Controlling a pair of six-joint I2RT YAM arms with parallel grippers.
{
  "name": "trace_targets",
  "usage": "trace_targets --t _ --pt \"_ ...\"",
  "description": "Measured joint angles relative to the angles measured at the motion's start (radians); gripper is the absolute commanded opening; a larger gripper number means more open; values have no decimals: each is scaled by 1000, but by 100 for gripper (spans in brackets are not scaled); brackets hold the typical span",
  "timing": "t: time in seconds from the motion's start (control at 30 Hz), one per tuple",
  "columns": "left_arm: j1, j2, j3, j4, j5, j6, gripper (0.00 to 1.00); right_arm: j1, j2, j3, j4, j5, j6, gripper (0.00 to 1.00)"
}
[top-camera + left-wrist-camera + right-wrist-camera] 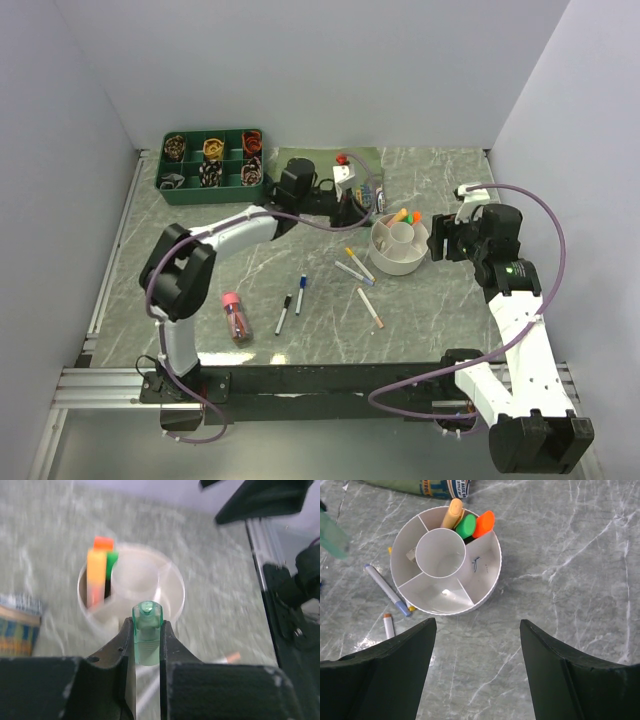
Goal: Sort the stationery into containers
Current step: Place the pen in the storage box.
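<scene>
The left gripper (pixel 147 630) pinches a green-capped marker (pixel 147 642) above the 10 o'clock rim of the organiser (pixel 175 587).
To do this well, I judge, carry it over the 10 o'clock compartment, tip it upright and release low. The right gripper (pixel 477 625), jaws spread and empty, hovers at the organiser's 6 o'clock in its own view. Top view count: one pink-capped tube (pixel 235 316) and five loose pens (pixel 300 294) at the organiser's 8 o'clock, and three highlighters (pixel 402 214) inside at 12.

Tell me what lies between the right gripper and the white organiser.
Nothing but bare marble table. The right wrist view shows that stretch with no pens on it, from the open right gripper up to the organiser.
</scene>
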Motion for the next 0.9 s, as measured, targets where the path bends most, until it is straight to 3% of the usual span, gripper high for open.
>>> trace_targets --t 0.13,0.4,0.9 --pt "-42 61 -2 253 7 -64 1 0 -1 0 -8 0 0 75" --pt "-85 138 -3 486 4 -110 1 0 -27 0 -47 3 -16 75" --pt "-88 241 -40 539 -13 -99 1 0 -36 24 -120 10 -35 75"
